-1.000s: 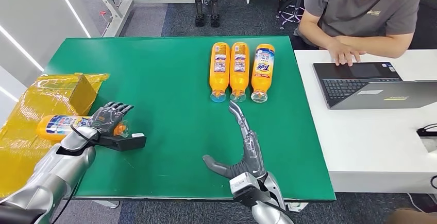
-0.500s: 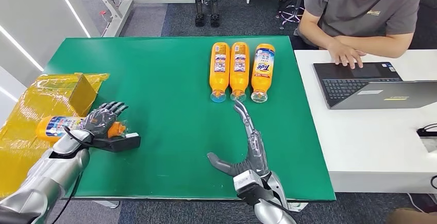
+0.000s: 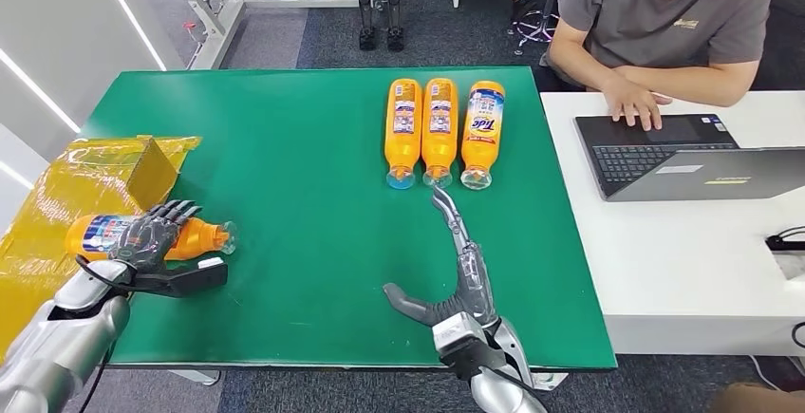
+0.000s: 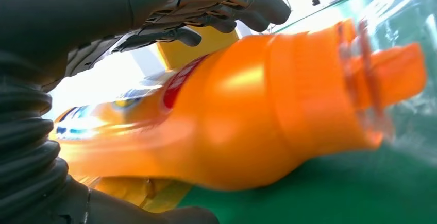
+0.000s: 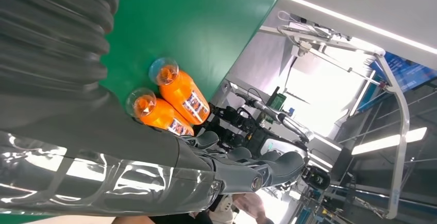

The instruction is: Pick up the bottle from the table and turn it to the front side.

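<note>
While left robot hand (image 3: 152,237) is open over the orange bottle (image 3: 185,239), right robot hand (image 3: 454,261) hovers flat, fingers extended, holding nothing

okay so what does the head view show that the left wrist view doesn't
Head view alone: three orange bottles lying side by side at the table's far edge, the right hand flat and open, a person's hand on a black laptop. Left wrist view alone: the fingers open over the bottle's top. Both: the left hand on the lying orange plastic bottle, the green table, yellow packaging.

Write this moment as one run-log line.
left hand: open over bottle at table edge | right hand: open, empty | three bottles: untouched
</note>
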